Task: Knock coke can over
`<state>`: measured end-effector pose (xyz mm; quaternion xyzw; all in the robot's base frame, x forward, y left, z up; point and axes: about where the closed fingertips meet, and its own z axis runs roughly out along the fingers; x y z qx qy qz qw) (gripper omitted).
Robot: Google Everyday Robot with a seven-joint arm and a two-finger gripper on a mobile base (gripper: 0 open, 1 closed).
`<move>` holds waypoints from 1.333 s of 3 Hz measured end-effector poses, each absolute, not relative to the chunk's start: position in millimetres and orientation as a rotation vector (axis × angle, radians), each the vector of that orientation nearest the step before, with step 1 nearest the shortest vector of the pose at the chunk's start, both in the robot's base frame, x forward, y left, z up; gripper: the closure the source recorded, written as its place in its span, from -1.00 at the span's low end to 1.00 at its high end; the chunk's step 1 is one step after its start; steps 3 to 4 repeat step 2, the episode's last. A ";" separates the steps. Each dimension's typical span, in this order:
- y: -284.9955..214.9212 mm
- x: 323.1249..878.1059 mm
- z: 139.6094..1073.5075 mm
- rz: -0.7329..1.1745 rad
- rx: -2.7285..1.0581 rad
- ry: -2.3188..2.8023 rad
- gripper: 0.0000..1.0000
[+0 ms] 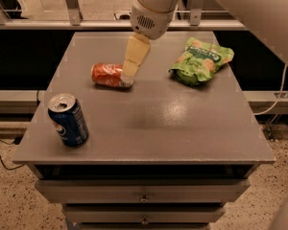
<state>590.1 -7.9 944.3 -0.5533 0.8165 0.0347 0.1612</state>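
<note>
Camera view showed the coke can [105,74] lying on its side toward ten o'clock on the table [182,128], the gripper [128,79] at its three o'clock end, grip width impossible to tell, so the knock seemed done and only a clean lift-away remained.

You've got a grey table [182,128]: coke can [104,74] on its side, blue Pepsi can [68,120] upright front left, green snack bag [200,60] back right. Gripper [128,77] at the coke can's right end.
</note>
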 end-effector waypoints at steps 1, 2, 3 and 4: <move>-43.4 577.2 969.9 0.105 -1.438 2.234 -1.00; -45.8 586.5 975.6 0.096 -1.393 2.203 -1.00; -45.8 586.5 975.6 0.096 -1.393 2.203 -1.00; -45.8 586.5 975.6 0.096 -1.393 2.203 -1.00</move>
